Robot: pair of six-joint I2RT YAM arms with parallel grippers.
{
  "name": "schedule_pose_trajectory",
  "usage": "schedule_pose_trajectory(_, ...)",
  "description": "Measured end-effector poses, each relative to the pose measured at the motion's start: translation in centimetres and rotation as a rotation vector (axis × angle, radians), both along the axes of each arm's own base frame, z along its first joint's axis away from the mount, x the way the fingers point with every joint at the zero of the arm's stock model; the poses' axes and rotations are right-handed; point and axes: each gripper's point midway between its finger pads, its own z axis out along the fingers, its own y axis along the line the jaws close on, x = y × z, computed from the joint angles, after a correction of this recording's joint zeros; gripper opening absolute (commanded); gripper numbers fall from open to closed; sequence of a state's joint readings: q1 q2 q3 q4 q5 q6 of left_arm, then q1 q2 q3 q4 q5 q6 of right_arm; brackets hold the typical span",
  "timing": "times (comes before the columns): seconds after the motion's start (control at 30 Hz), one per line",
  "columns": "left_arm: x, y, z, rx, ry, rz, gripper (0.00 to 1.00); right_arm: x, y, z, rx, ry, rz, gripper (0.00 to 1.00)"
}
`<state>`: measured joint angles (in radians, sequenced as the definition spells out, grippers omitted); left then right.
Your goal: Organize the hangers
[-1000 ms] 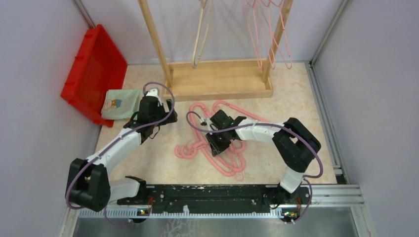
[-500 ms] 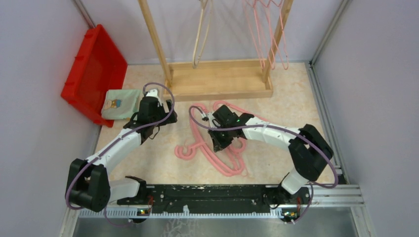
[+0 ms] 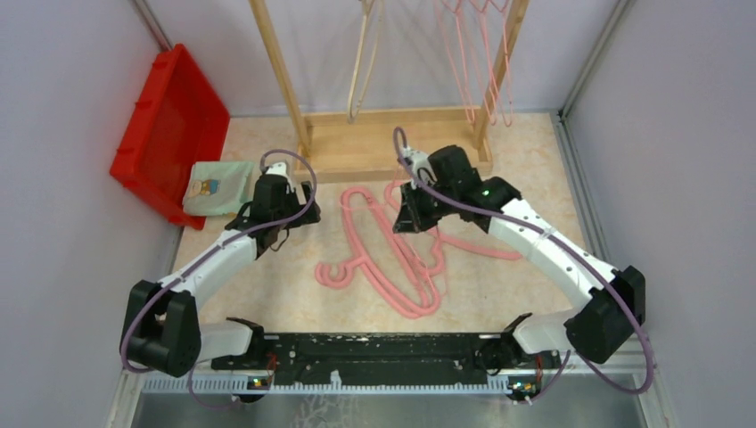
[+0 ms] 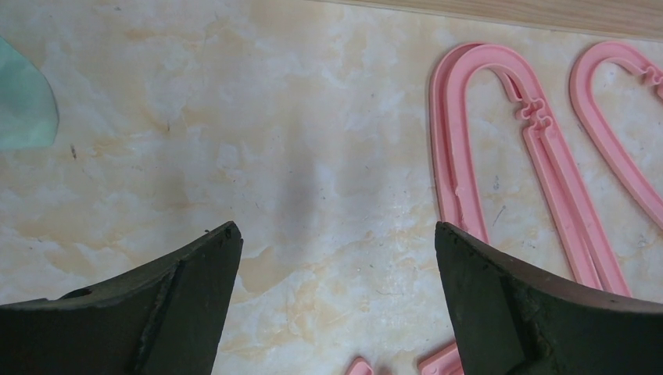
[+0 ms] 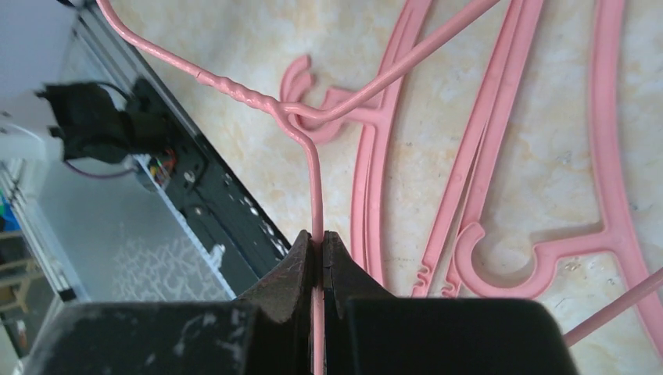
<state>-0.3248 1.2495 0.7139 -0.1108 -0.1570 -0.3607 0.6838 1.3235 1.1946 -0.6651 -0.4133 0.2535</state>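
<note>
Several thick pink hangers (image 3: 392,267) lie tangled on the floor and show in the right wrist view (image 5: 485,156). My right gripper (image 3: 412,218) is shut on a thin pink wire hanger (image 5: 317,180), gripping its wire below the twisted neck (image 5: 319,237) and holding it above the pile. Its thin wire trails to the right (image 3: 486,248). My left gripper (image 3: 283,230) is open and empty (image 4: 335,228) over bare floor, left of a thick pink hanger (image 4: 457,156). Thin pink hangers (image 3: 486,71) and a beige one (image 3: 361,62) hang on the wooden rack (image 3: 392,143).
A red bin (image 3: 169,125) leans at the back left with a green cloth (image 3: 218,187) beside it. The rack's wooden base stands just behind the pile. Walls close in on both sides, and the black arm rail (image 3: 374,352) runs along the near edge.
My right gripper has moved back toward the rack, lifting the thin pink hanger off the pile. The left arm has not moved.
</note>
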Motion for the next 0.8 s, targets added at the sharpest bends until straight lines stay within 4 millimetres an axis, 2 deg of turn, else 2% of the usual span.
schedule_pose_trajectory(0.13, 0.2, -0.1, -0.6, 0.006, 0.019, 0.000, 0.98, 2.2, -0.4, 4.8, 0.109, -0.023, -0.059, 0.00)
schedule_pose_trajectory(0.3, 0.7, -0.3, 0.0, 0.000, 0.007, -0.002, 0.98, 3.5, 0.9, 11.5, 0.291, -0.072, -0.055, 0.00)
schedule_pose_trajectory(0.37, 0.7, -0.3, 0.1, -0.001, 0.005, -0.002, 0.98, 4.1, 1.1, 13.2, 0.356, -0.076, -0.062, 0.00)
schedule_pose_trajectory(0.67, 0.7, -0.3, 0.2, -0.002, 0.003, -0.002, 0.98, 7.6, 1.9, 15.4, 0.504, -0.004, -0.108, 0.00)
schedule_pose_trajectory(0.8, 0.7, -0.3, 0.3, -0.004, -0.002, -0.002, 0.98, 9.2, 2.7, 18.6, 0.564, -0.037, -0.095, 0.00)
